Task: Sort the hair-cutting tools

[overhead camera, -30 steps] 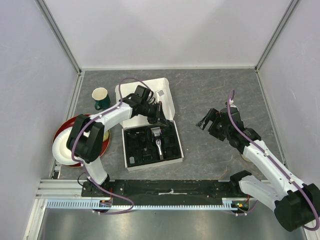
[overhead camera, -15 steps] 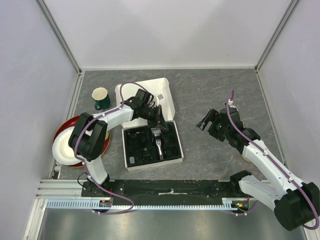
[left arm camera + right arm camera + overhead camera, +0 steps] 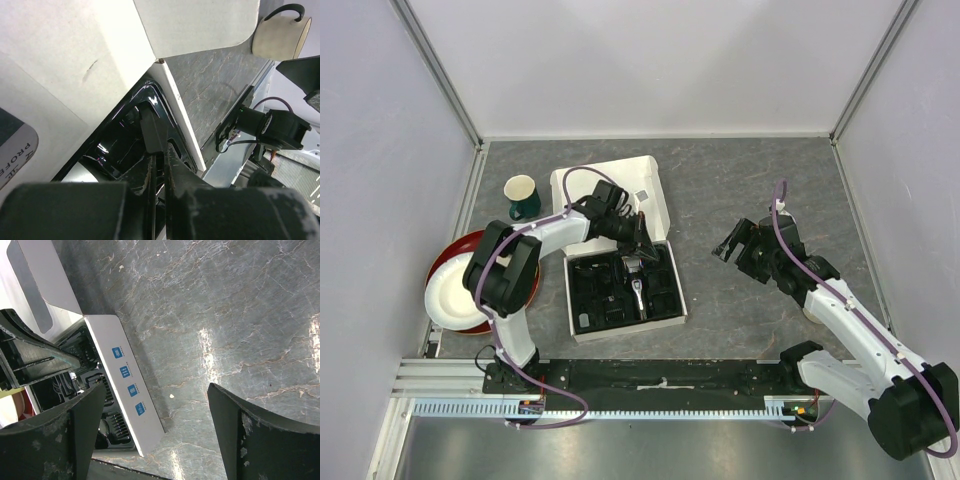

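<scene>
The silver-and-black clipper lies in the black tray of the white box, with several black comb guards in pockets around it. My left gripper is at the tray's far edge. In the left wrist view it is shut, with only a thin gap, on a slim black piece that points down into the tray. My right gripper is open and empty over bare table to the right of the box. In its wrist view it looks at the box's side and some comb guards.
The box's white lid lies open behind the tray. A green mug stands at the far left, and a cream one shows in the left wrist view. A red plate holding a white bowl is at the left edge. Walls surround the table.
My left gripper has moved down a little at the tray's far edge. The right arm has barely moved.
</scene>
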Tool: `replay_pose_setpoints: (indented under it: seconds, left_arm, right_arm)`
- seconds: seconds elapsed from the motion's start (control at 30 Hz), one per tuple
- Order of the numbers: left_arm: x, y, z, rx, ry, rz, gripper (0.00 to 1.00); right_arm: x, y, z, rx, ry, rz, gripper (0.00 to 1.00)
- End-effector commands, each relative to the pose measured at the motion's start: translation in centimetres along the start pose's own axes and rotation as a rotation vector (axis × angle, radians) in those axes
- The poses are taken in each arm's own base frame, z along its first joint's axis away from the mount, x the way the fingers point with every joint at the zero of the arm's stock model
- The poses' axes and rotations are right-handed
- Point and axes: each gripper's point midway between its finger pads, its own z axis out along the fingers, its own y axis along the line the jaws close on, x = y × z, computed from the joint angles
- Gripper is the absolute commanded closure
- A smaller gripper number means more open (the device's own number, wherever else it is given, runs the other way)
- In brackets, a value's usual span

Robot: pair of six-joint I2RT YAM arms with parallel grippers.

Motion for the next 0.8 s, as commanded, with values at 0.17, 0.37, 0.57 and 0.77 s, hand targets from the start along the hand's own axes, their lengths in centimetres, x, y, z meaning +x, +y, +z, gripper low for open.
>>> replay_pose_setpoints:
  seconds: [0.17, 0.37, 0.57, 0.77]
  left_arm:
    - [0.3, 1.4, -0.7, -0.096, -0.028, 0.003, 0.62]
    - [0.2, 1.7, -1.4, -0.141, -0.047, 0.019, 0.53]
    - [-0.5, 1.4, -2.5, -0.180, -0.096, 0.042, 0.50]
    - [-1.0, 1.3, -3.2, -0.207, -0.127, 0.051, 0.61]
  right_arm:
    - [-0.2, 0.4, -0.2, -0.028, -0.010, 0.006, 0.10]
    - [-0.2, 0.6, -0.3, -0.035, -0.009, 0.006, 0.11]
    - [0.0, 0.5, -0.3, -0.035, -0.007, 0.009, 0.11]
    - [0.0, 0.5, -0.2, -0.033, -0.005, 0.008, 0.11]
